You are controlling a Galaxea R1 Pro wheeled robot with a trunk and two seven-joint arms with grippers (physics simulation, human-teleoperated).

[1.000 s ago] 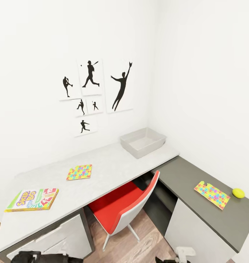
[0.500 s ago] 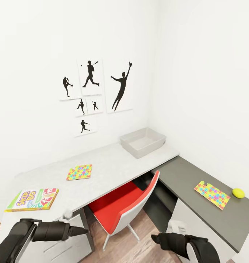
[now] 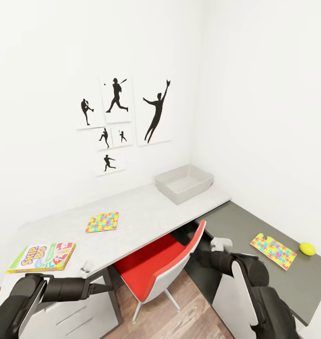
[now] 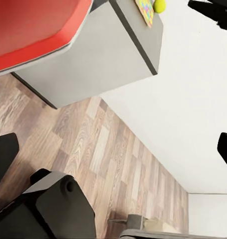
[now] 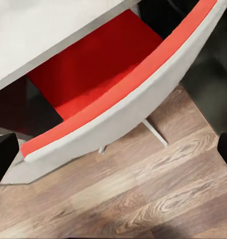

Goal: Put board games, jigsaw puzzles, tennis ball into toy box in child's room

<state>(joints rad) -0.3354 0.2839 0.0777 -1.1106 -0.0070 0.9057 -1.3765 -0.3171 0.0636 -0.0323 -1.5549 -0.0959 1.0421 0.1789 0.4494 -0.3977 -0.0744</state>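
The grey toy box (image 3: pixel 184 182) stands at the far end of the pale table (image 3: pixel 141 212), near the corner. One jigsaw puzzle (image 3: pixel 102 221) lies mid-table and a Skip-Bo board game (image 3: pixel 42 257) lies at its near left end. On the dark lower section (image 3: pixel 245 226) are the second jigsaw puzzle (image 3: pixel 273 251) (image 4: pixel 145 10) and the yellow tennis ball (image 3: pixel 307 248) (image 4: pixel 159 5). My left gripper (image 3: pixel 104 286) hangs open below the table's front edge. My right gripper (image 3: pixel 204 258) is open beside the chair's back. Both hold nothing. The bed is out of view.
A red chair (image 3: pixel 156 263) (image 5: pixel 108 74) with a white shell is pushed in between the two desk sections, between my arms. White drawers (image 3: pixel 66 315) sit under the table's left end. Wood-plank floor (image 5: pixel 143 199) lies below. Baseball silhouettes (image 3: pixel 118 117) hang on the wall.
Both arms have risen into the head view from the bottom edge. The right gripper has climbed up to the chair's back; the left has settled under the table's front edge.
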